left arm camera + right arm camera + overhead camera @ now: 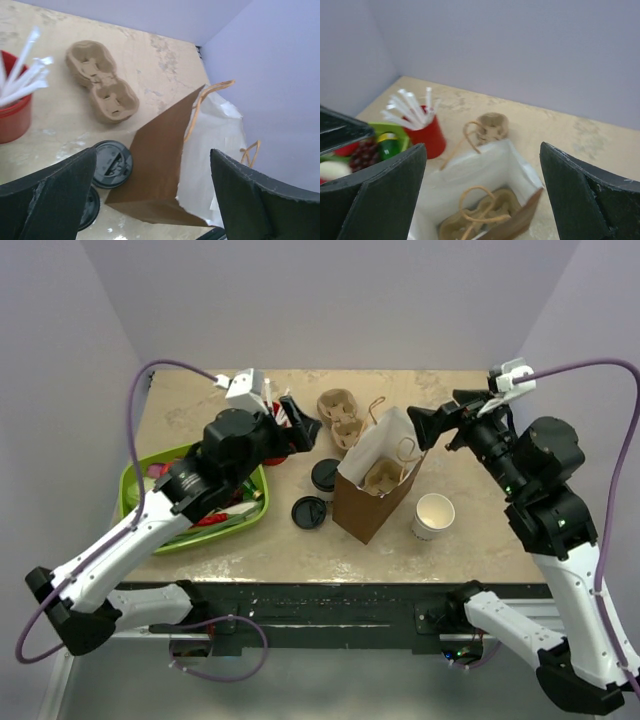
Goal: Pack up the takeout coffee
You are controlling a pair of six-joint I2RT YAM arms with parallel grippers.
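The takeout coffee (325,478), a white cup with a black sip lid, stands on the table just left of the open brown paper bag (372,490). It also shows in the left wrist view (112,164) beside the bag (160,165). A cardboard cup carrier (383,477) lies inside the bag, also seen in the right wrist view (485,220). My left gripper (300,430) is open and empty, above and behind the coffee. My right gripper (430,425) is open and empty, above the bag's right rim (470,170).
A loose black lid (309,512) lies in front of the coffee. A lidless white cup (434,516) stands right of the bag. A second carrier (340,420) lies behind the bag. A red cup of straws (12,115) and a green tray (140,475) are at the left.
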